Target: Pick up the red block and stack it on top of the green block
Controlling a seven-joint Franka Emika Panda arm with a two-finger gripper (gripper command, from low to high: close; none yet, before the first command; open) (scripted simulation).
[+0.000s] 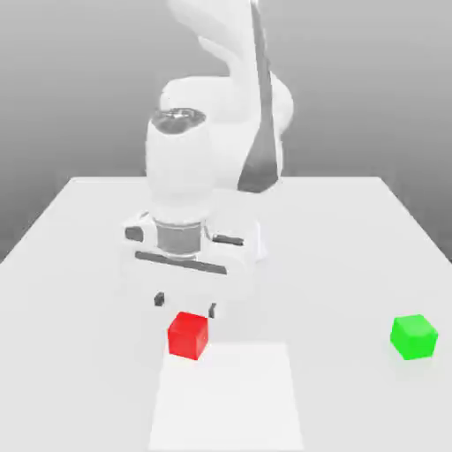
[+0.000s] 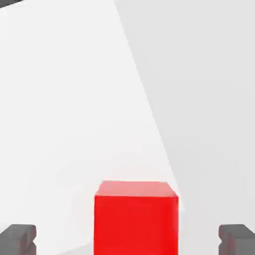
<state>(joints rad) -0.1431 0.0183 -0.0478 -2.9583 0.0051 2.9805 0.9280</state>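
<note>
The red block [image 1: 188,335] sits free under the wide-open, empty hand [image 1: 185,304], green block [image 1: 414,336] well apart.

white tabletop [image 1: 353,247], brighter white rectangular patch [image 1: 228,397] near front edge; plain grey backdrop [image 1: 71,79].

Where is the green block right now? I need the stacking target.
The green block sits alone on the white table at the exterior view's far right, well apart from the red block under the open gripper.
</note>
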